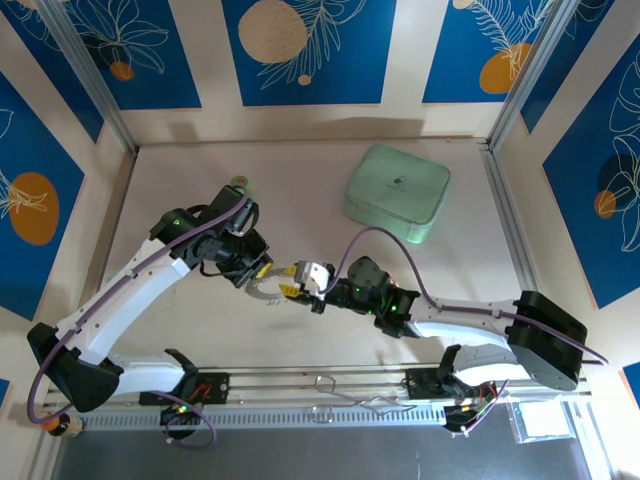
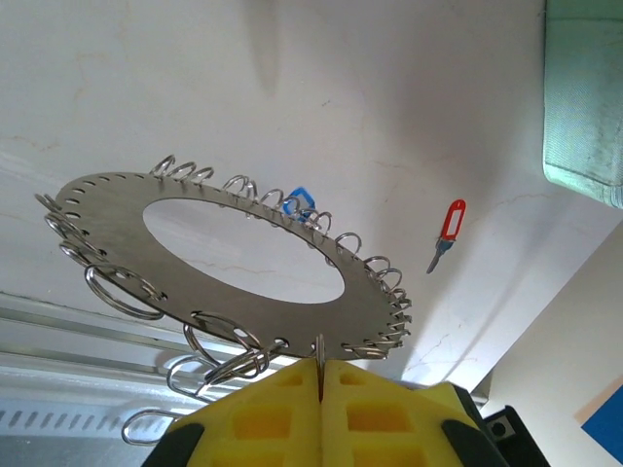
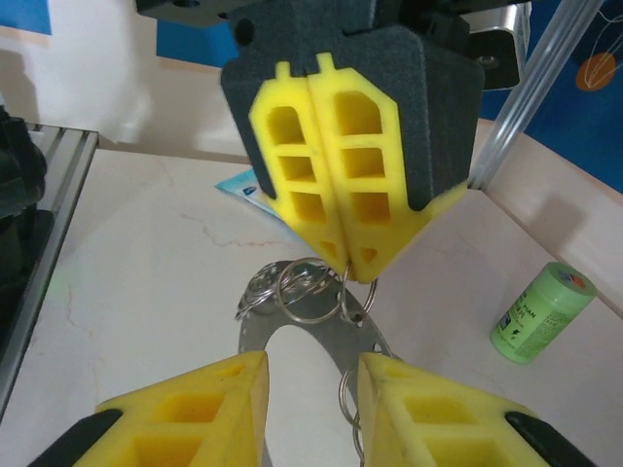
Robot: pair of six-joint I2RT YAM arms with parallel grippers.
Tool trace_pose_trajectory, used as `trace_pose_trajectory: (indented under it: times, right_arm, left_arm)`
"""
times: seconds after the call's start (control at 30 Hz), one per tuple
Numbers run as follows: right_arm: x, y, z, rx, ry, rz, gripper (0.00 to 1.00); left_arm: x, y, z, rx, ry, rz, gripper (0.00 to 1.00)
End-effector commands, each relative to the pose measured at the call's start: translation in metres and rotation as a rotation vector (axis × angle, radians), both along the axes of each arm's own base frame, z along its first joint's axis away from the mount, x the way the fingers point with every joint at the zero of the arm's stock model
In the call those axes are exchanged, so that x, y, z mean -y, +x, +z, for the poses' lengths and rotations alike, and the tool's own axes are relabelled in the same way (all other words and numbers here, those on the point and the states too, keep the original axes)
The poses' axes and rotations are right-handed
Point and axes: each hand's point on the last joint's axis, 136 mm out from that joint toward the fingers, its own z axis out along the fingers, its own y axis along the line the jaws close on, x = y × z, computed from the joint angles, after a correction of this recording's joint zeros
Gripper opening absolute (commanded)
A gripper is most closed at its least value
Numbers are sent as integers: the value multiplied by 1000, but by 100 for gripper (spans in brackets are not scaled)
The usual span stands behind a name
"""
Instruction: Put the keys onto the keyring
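Keyring, a flat silvery metal ring fringed with wire loops [image 2: 355,282], is held above the white tabletop [image 2: 389,107] by the left pincer [image 2: 321,375], clamped shut on its rim. Right pincer [image 3: 311,375] faces it, jaws apart and empty. Red-tagged silvery key [image 2: 445,236] lies on the tabletop beyond; blue-tagged key [image 2: 300,202] shows behind the ring. Advisable: steady the ring, lift one key by its tag, and thread it onto a free loop.

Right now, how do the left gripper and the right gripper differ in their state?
The left gripper has its jaws shut on the rim of the flat silvery metal keyring; the right gripper has its jaws apart. The left gripper holds the keyring; the right gripper, close by it, grips nothing. Both have yellow foam jaws.
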Motion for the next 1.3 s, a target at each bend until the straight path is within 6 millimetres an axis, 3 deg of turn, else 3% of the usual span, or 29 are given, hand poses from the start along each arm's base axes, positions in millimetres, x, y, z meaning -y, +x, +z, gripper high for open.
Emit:
trace_pose_trajectory:
  times: [0.0,0.47,0.63,0.9,0.97,1.07,1.13,1.27]
  right_arm:
    - [-7,9,21,48,44,-36,30]
    - [-23,18,13,65,12,-47,27]
    - [-26,24,12,75,3,-73,20]
    - [-26,27,10,84,-9,-89,0]
    - [-25,23,7,75,-24,-68,0]
    - [-20,18,4,39,-37,-35,0]
    - [-16,15,3,8,-52,-14,0]
    - [-8,7,4,-74,-73,54,0]
  left_arm:
    - [4,-10,-1,-99,-45,86,0]
    - [8,-10,-3,-110,-66,95,0]
    - [9,-10,-3,-114,-71,98,0]
    - [5,-7,-2,-78,-77,118,0]
    - [-2,3,3,13,-78,150,30]
    - [-19,25,13,219,-38,170,56]
    - [-29,43,17,378,8,132,59]
    - [-47,74,30,767,205,-46,56]
